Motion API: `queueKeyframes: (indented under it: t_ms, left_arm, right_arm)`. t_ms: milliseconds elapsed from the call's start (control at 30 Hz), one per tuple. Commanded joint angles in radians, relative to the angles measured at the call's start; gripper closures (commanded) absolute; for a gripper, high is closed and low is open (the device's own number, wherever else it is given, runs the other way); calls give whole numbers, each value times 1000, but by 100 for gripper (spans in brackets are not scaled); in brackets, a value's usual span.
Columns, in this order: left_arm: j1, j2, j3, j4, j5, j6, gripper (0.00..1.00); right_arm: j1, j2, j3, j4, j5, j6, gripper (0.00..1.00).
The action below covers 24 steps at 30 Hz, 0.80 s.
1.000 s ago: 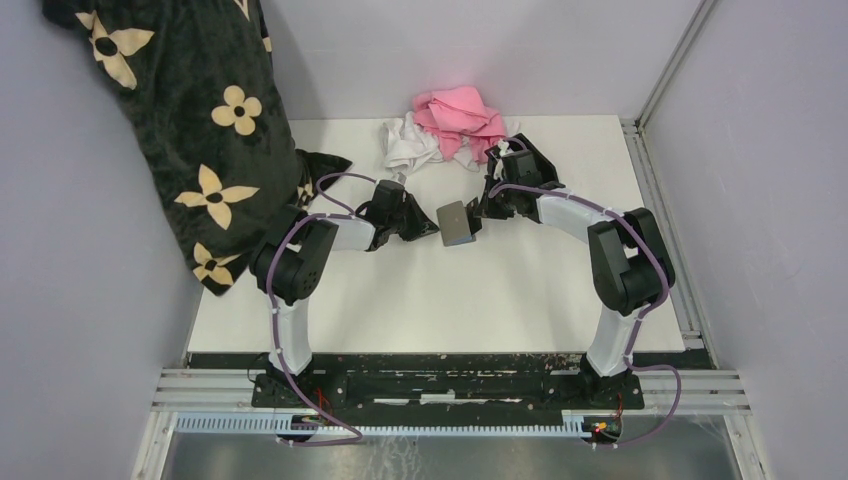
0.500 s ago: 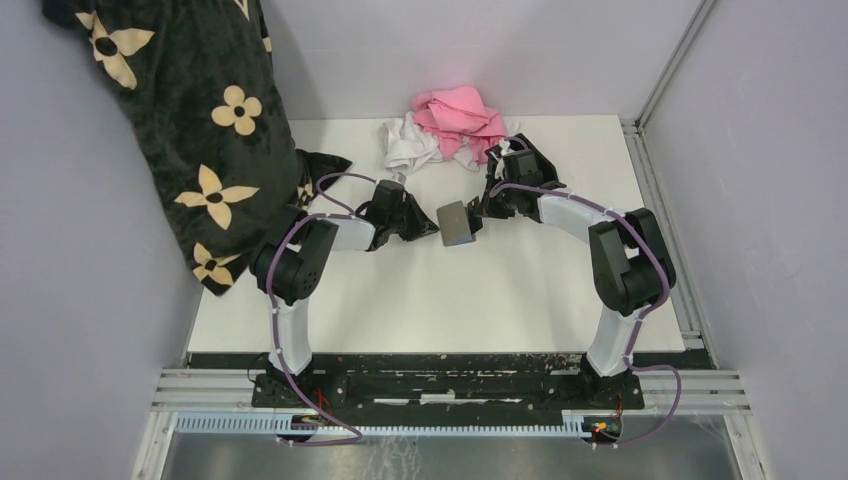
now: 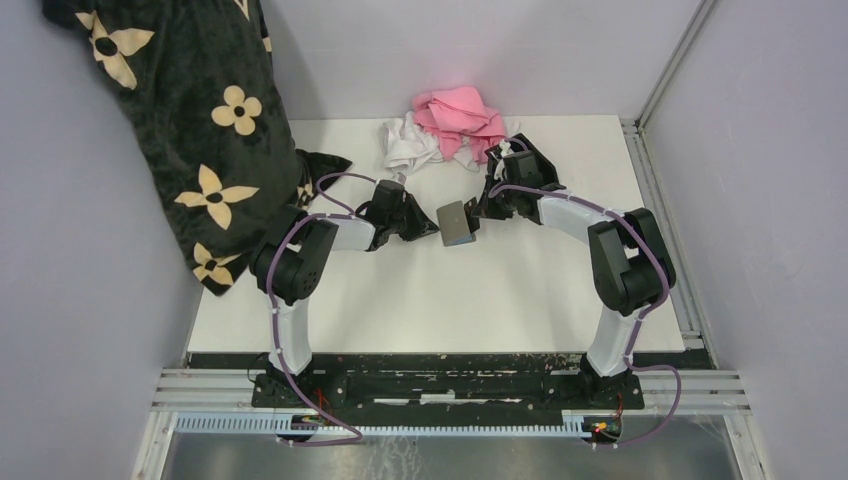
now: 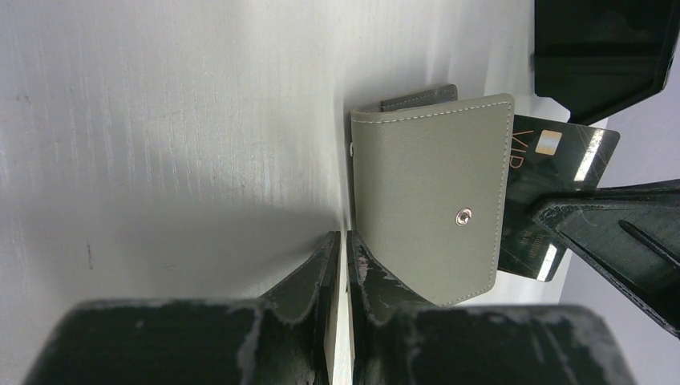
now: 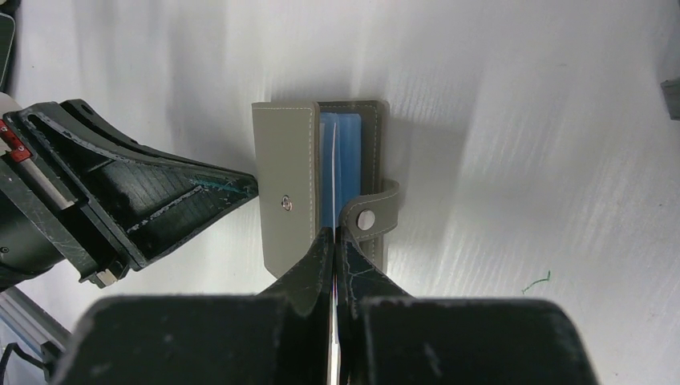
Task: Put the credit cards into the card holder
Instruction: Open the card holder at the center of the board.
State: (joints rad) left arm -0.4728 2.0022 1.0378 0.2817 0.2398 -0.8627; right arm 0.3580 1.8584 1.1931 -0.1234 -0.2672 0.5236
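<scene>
Right claw [image 5: 333, 231] pinches dark card [image 4: 553, 160], seemingly inside grey wallet [image 5: 285, 168].

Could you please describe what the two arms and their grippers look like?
Both the left arm and right arm have white links between bulky black joints, with a purple cable tied along each. The left gripper and right gripper have black tapering fingers, scuffed along the edges and ribbed like triangular frames on their sides.

walls [image 3: 450, 50]: plain grey | table [image 3: 450, 300]: white, flat | left side: big black cloth [image 3: 190, 120] with cream flowers hangs down | back of table: pink cloth [image 3: 455, 112] beside white cloth [image 3: 406, 148]
</scene>
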Motion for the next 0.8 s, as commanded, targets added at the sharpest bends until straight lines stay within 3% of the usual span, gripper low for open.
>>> queueKeyframes:
  t_ms: [0, 767]
  left_arm:
    - [-1, 68, -20, -151, -58, 1, 84]
    - [-1, 64, -24, -159, -61, 9, 84]
  right_arm:
    - [-3, 6, -8, 65, -23, 20, 99]
    - [-8, -12, -27, 50, 12, -3, 99]
